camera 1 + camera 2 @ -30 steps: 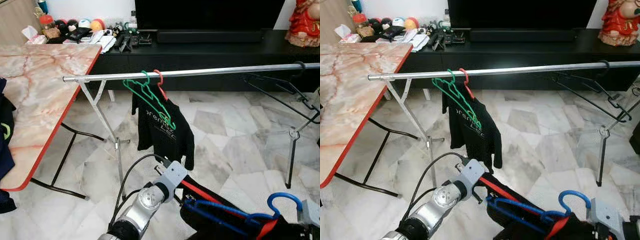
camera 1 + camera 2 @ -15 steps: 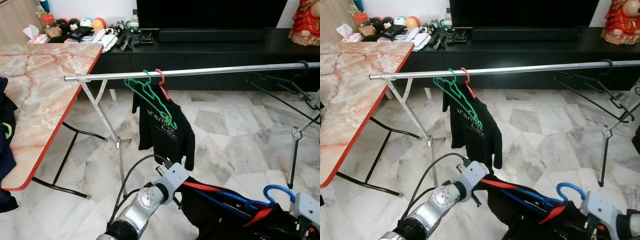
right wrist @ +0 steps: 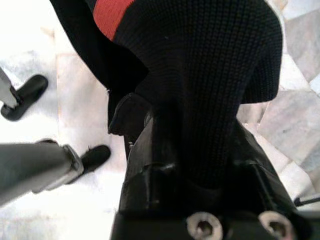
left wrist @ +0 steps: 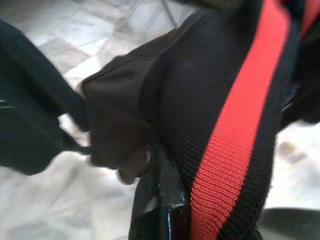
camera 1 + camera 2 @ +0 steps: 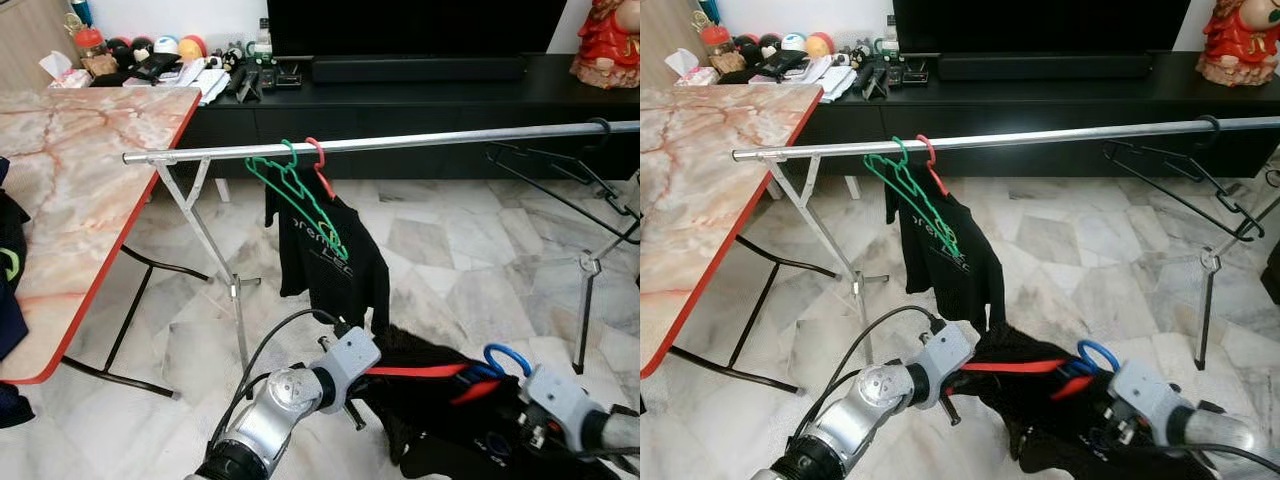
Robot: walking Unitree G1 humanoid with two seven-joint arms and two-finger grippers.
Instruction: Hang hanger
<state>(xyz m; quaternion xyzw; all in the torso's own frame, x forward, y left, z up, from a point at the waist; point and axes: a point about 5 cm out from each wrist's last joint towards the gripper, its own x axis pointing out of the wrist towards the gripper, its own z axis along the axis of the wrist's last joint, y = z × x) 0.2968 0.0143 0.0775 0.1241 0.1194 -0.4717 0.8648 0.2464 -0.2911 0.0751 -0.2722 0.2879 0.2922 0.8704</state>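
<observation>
A black garment (image 5: 440,405) with a red stripe (image 5: 415,371) sits on a blue hanger, whose hook (image 5: 505,358) sticks up beside my right wrist. It is held low above the floor between both grippers. My left gripper (image 5: 378,378) is shut on the garment's left end; one finger (image 4: 159,200) shows under the cloth. My right gripper (image 5: 505,420) is shut on its right end, with knit fabric (image 3: 200,100) draped over the fingers. Farther ahead, higher up, runs the silver rail (image 5: 450,141).
On the rail hang a green hanger (image 5: 295,195), a red hanger (image 5: 318,160) carrying a black shirt (image 5: 335,265), and a black hanger (image 5: 560,175) at the right. The rack's legs (image 5: 215,250) stand on marble floor. A marble-top table (image 5: 80,180) is at left, a black TV cabinet (image 5: 400,100) behind.
My right gripper has moved left and forward toward the left gripper, carrying the blue hook with it. The garment between them has bunched up. The left arm has barely moved.
</observation>
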